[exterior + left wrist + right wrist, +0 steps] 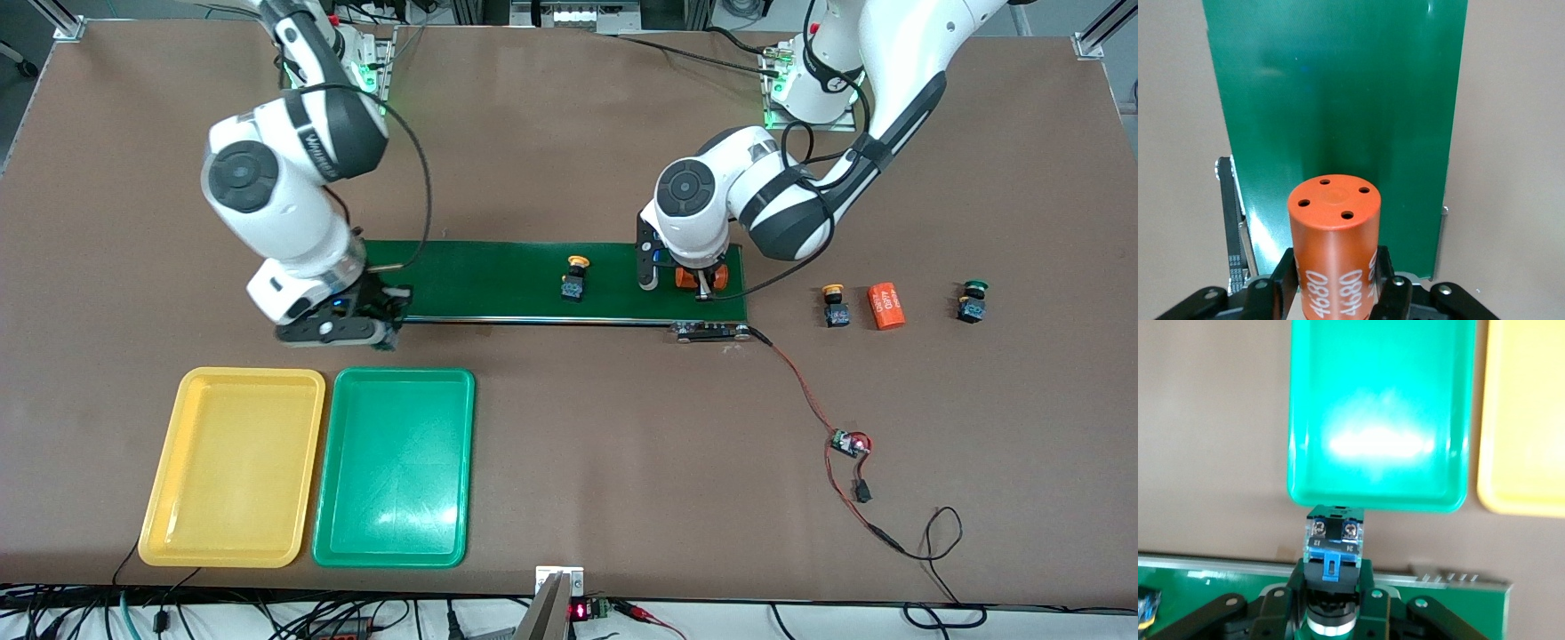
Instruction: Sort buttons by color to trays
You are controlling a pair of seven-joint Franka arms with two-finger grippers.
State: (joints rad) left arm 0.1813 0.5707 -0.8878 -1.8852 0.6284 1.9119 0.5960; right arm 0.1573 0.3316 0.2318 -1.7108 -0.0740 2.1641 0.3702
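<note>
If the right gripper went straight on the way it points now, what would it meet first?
Probably the green tray: the right gripper, shut on a button, points toward the tray's near rim in the right wrist view. Depth is unclear, so bare table before it could come first.

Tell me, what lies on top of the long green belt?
One yellow button and an orange cylinder in the left gripper. The belt under the right gripper is covered.

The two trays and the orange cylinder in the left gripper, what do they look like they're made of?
The green tray and yellow tray look like glossy moulded plastic: bright glare patches, rounded corners and a raised rim. The orange cylinder, held by the left gripper, looks like metal with a satin orange coating, judging by its crisp drilled holes and white printed digits, though hard plastic is possible.
</note>
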